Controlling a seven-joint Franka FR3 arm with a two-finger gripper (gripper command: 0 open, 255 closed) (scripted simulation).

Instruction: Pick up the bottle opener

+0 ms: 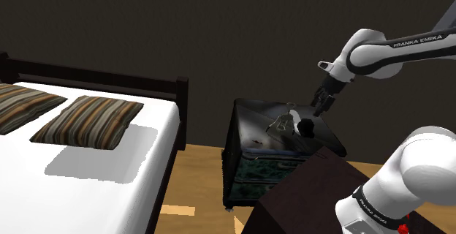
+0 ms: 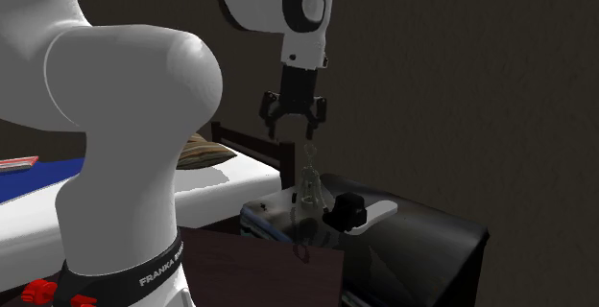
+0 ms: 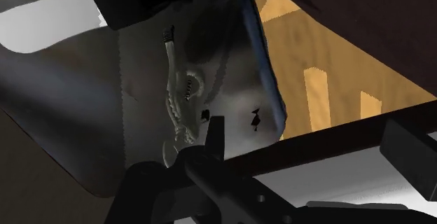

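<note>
The bottle opener (image 1: 280, 123) is a pale grey metal piece with a ring end, lying on the glossy dark nightstand (image 1: 252, 119). In the second exterior view the opener (image 2: 308, 182) looks upright just below my gripper (image 2: 294, 132), whose black fingers stand apart with nothing between them. In the shoulder view my gripper (image 1: 318, 111) hovers above the nightstand's right part, to the right of the opener and apart from it. In the wrist view the opener (image 3: 175, 103) stretches away just ahead of one black finger (image 3: 216, 137).
A small black object (image 1: 305, 128) sits on the nightstand right beside the opener, also seen from the other side (image 2: 347, 209). A bed (image 1: 95, 174) with striped pillows (image 1: 88, 121) lies to the shoulder view's left. My dark stand (image 1: 307, 196) abuts the nightstand. Wooden floor (image 3: 315, 54) below.
</note>
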